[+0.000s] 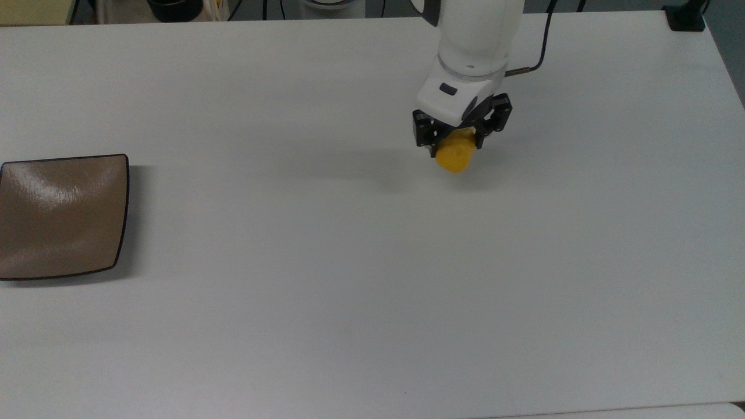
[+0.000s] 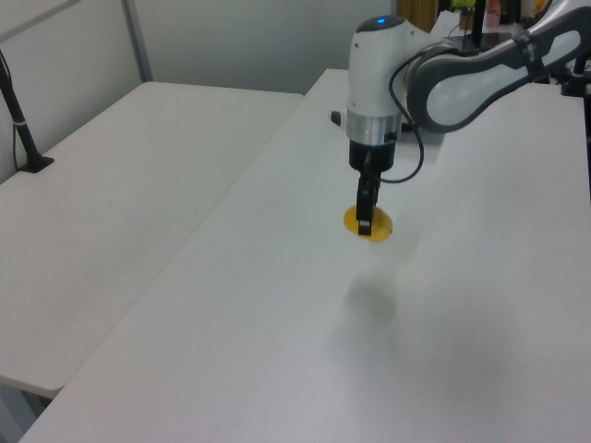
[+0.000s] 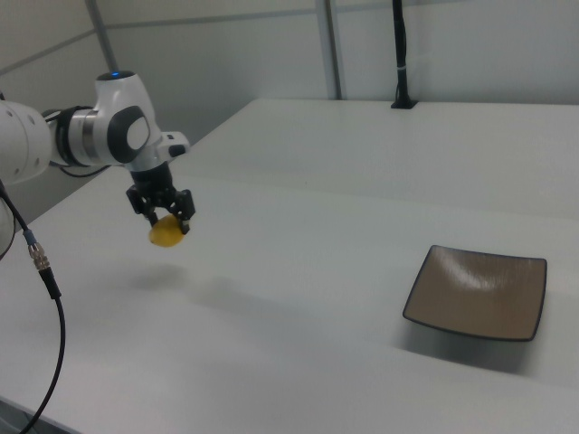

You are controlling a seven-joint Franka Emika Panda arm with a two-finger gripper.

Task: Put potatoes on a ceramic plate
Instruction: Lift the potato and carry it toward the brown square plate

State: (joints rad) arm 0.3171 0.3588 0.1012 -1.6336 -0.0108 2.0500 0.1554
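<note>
Jaws were closed on the potato (image 1: pixel 454 156) in the top view, one black finger pressed against each side of it, with the gripper (image 1: pixel 456 143) pointing down from the white arm (image 1: pixel 474 35). The brown plate (image 1: pixel 61 215) lay far off toward the top view's left edge of the white table (image 1: pixel 349 279), well apart from the jaws.

From the left view, the gripper (image 2: pixel 367 220) held the potato (image 2: pixel 368 222) clear of the table (image 2: pixel 277 369), a faint shadow lying below it.

From the right view, the potato (image 3: pixel 166 234) hung between the fingers of the gripper (image 3: pixel 164 221), above the table (image 3: pixel 298 362), and the plate (image 3: pixel 477 291) sat well away toward the right view's right.
</note>
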